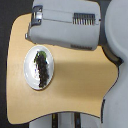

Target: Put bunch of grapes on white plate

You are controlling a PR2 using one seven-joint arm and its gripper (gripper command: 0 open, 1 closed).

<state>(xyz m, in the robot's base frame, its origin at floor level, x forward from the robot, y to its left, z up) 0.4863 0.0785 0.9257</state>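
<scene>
The bunch of grapes [42, 66] is lying on the white plate [30, 75] — green stem end up top. The plate sits on the wooden worktop [80, 85]. The pincer [37, 15] is way up by the top edge — can't tell if it's open or closed.

No readable text, label, brand, number or sign anywhere in view. Picture too small and blurred for fine print. Dark ribbed patch on grey arm casing [83, 20] showed only stripes, no letters. Plate [31, 75], grapes [42, 65] and worktop [80, 80] carried no markings.
</scene>
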